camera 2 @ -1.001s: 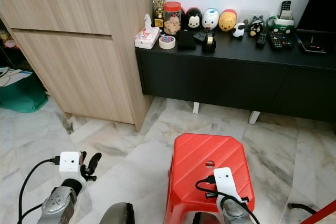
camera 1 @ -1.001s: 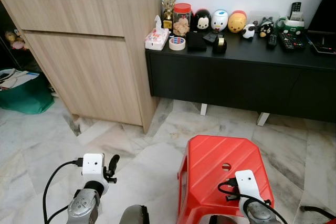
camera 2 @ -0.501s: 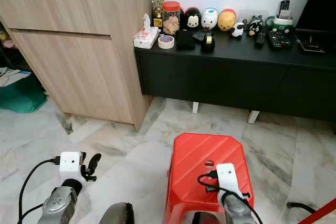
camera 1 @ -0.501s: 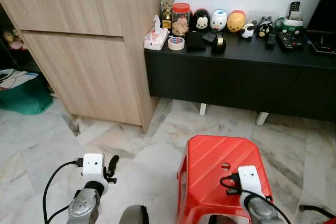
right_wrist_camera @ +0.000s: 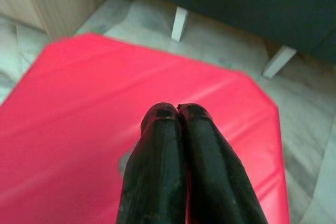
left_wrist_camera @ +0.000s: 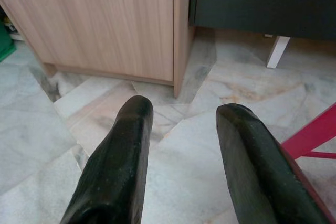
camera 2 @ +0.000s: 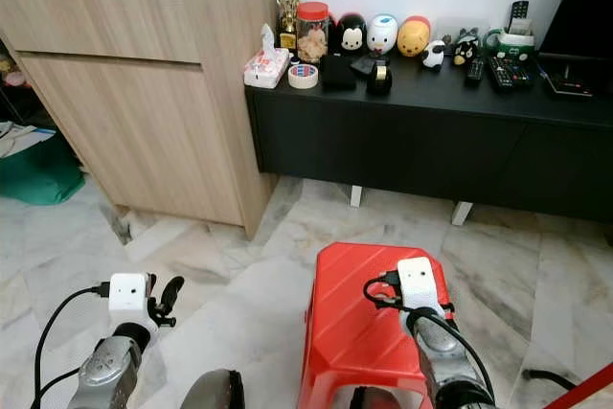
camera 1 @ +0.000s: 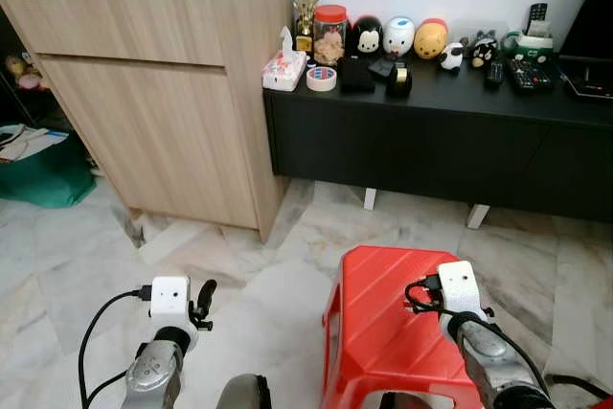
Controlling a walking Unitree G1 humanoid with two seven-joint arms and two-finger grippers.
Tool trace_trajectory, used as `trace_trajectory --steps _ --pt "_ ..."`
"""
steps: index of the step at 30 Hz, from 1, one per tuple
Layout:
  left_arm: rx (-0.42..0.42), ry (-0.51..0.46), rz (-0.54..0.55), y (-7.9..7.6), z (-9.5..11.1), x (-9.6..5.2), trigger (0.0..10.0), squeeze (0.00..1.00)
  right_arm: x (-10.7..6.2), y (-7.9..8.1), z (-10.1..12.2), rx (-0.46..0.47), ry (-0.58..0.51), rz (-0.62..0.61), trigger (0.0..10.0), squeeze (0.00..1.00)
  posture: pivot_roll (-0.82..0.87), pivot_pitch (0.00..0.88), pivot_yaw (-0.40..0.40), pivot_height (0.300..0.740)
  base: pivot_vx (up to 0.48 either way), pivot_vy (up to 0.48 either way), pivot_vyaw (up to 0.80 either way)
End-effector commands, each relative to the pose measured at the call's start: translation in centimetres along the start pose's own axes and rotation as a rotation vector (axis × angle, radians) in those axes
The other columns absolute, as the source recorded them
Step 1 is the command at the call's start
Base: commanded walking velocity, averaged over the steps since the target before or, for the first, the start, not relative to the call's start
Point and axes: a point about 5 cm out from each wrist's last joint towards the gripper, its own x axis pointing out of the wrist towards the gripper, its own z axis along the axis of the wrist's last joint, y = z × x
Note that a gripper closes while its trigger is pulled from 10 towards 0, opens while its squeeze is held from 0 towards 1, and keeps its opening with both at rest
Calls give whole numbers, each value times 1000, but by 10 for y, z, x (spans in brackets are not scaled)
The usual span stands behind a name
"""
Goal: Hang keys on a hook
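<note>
My left gripper (left_wrist_camera: 181, 114) is open, held low over the marble floor (camera 1: 259, 275) near the corner of the wooden cabinet (camera 1: 163, 112); in the left eye view one of its fingers (camera 1: 204, 300) juts out beside the white wrist camera. My right gripper (right_wrist_camera: 177, 109) is shut, its two black fingers pressed together with nothing seen between them, above the top of the red plastic stool (camera 1: 383, 323). The right wrist's white camera box (camera 1: 458, 286) hangs over the stool's far right part.
A low black cabinet (camera 1: 431, 141) runs along the white wall and carries a tape roll (camera 1: 322, 78), a tissue pack (camera 1: 285, 71), a jar, round figurines and remotes. A green bag (camera 1: 43, 179) lies on the floor at the far left.
My right arm has risen and reached forward over the red stool. The left arm has stayed where it was.
</note>
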Motion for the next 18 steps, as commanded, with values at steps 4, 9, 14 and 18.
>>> trace_trajectory --steps 4,9,14,18 --pt "22 -18 6 6 5 3 10000 0 2 -5 16 18 -49 9 10000 0 -14 0 -18 639 0 0 0" --pt "27 -41 -10 5 11 6 10000 0 5 6 29 16 -85 66 10000 0 -11 0 -21 674 0 0 0" --pt "32 -67 -49 1 18 9 10000 0 5 9 39 14 -96 69 10000 0 -12 0 -22 704 0 0 0" --pt "52 -83 -81 -2 23 11 10000 0 5 11 42 28 -65 63 10000 0 -12 0 -22 708 0 0 0"
